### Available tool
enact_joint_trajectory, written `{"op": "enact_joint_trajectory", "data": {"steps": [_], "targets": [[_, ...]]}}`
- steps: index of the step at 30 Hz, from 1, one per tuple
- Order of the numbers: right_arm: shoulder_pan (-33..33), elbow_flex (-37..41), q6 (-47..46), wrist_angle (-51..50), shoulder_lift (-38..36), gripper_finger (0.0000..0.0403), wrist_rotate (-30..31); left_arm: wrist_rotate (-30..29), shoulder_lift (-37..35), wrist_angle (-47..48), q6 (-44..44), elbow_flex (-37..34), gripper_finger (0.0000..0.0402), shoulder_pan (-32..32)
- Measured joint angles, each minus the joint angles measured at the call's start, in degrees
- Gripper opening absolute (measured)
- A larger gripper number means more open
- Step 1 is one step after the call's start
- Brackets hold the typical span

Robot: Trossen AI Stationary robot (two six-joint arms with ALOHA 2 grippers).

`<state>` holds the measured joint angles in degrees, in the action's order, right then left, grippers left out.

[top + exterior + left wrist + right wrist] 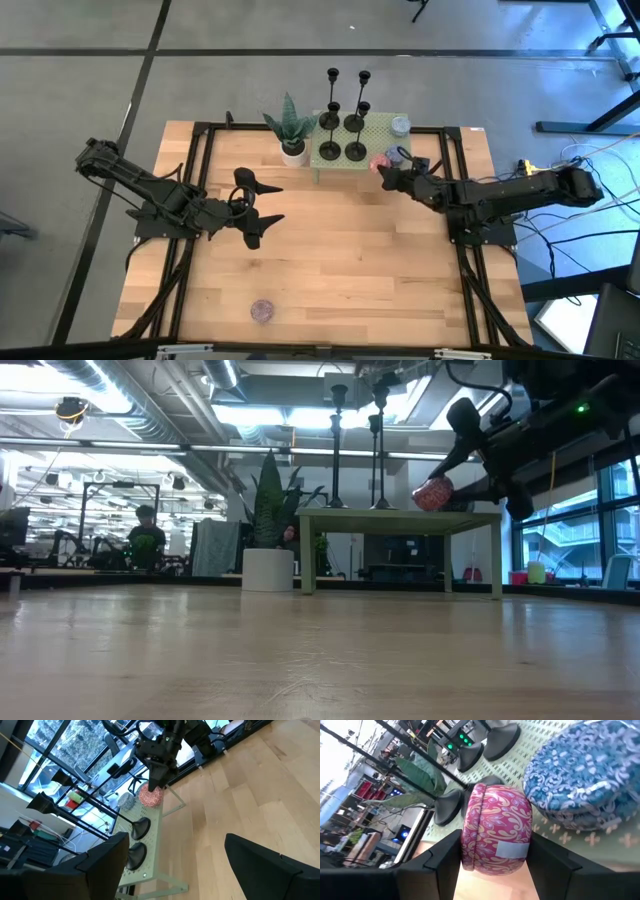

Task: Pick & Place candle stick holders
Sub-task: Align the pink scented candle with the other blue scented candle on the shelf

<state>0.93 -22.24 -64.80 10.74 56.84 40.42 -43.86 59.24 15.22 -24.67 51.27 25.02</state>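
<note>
- Right gripper (383,172): clamped on a small round pink patterned tin (496,826), held at the right edge of the green stand (372,160), just beside a blue patterned tin (580,780).
- Candle stick holders (343,136): four black holders standing upright on the green stand, beside the potted plant (291,130).
- Left gripper (255,212): fingers spread apart, empty, over the table's left half.
- Purple tin (262,311): near the table's front edge.

Grey floor (300,90) crossed by dark seams surrounds the wooden table (330,270). Fluorescent ceiling lights (250,415) glow overhead; tall windows (610,520) fill the frame's right edge.
</note>
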Motion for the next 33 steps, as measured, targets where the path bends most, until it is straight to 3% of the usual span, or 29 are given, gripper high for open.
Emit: {"op": "enact_joint_trajectory", "data": {"steps": [33], "targets": [[6.03, 0.00, 3.96, 0.34, 0.00, 0.0231, -5.73, 0.04, 0.00, 0.11, 0.11, 0.00, 0.0326, 0.00]]}}
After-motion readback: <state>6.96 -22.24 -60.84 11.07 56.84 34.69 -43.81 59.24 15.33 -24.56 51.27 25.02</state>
